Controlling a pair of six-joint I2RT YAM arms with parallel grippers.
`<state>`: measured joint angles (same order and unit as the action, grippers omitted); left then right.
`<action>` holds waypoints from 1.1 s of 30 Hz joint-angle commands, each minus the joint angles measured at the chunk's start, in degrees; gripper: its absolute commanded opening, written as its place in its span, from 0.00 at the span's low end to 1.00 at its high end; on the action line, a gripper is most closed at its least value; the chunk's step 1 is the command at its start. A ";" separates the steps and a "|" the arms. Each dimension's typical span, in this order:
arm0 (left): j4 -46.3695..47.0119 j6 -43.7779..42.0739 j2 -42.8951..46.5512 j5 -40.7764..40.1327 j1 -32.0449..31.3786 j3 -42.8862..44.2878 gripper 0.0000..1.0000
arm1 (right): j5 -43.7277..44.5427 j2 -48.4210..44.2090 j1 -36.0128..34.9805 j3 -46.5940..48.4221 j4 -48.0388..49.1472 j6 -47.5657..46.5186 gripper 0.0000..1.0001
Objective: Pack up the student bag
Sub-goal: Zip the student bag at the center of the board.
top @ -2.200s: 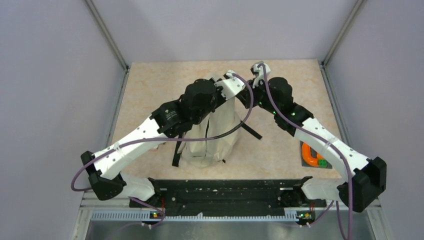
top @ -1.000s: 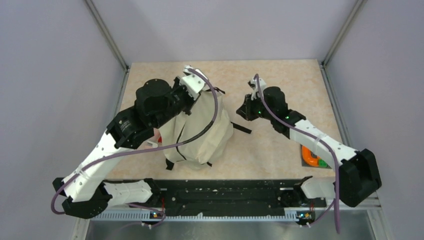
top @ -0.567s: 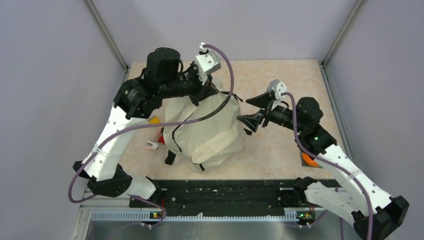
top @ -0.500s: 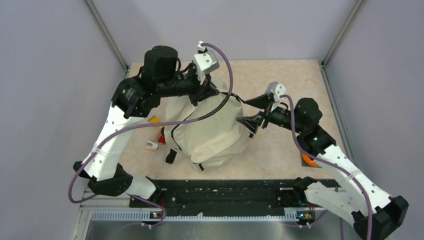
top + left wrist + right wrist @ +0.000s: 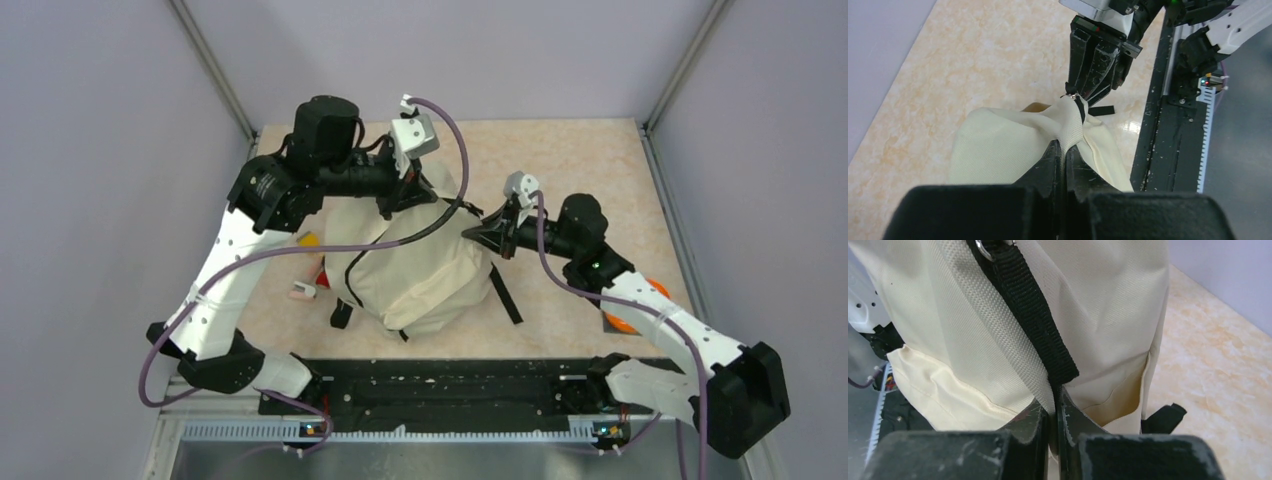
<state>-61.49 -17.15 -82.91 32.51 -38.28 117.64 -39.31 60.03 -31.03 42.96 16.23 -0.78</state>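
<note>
Cream cloth fills the middle of the table point(image 5: 570, 165), where the student bag point(image 5: 425, 275) lies slumped between the two arms, its top end toward the far side. A loose strap point(image 5: 505, 295) trails from its right flank onto the surface. The left gripper point(image 5: 1064, 150) reaches in from the left and is clenched on a fold of the bag's cream fabric near the top, so the cloth is drawn up into a peak between its fingers. The right gripper point(image 5: 1052, 402) comes in from the right, close opposite the left one. Its jaws are pinched nearly together on the bag's cream edge, just below the end of a black webbing strap point(image 5: 1030, 310) that runs down the bag's side from a small metal ring point(image 5: 983, 247). Just left of the bag, a yellow piece point(image 5: 308, 240), a red item point(image 5: 322, 272) and a pale pink item point(image 5: 302, 292) lie on the table. An orange object point(image 5: 630, 318) sits near the right edge, partly hidden by the right arm.
</note>
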 commanded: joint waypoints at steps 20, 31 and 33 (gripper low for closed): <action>22.17 -7.81 1.80 -30.12 -11.46 -16.00 0.86 | 26.12 -0.68 -7.38 2.11 1.30 2.84 0.00; 23.33 -10.10 2.94 -42.08 -12.61 -21.22 0.10 | 29.23 -3.80 -7.34 1.82 -1.32 4.33 0.04; 24.13 -9.79 3.71 -41.78 -12.61 -22.54 0.00 | 28.65 -4.66 -6.55 2.46 -3.53 5.07 0.22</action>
<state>-40.36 -26.37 -81.65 -4.51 -51.35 96.60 -13.47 59.61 -38.15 41.15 11.09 2.98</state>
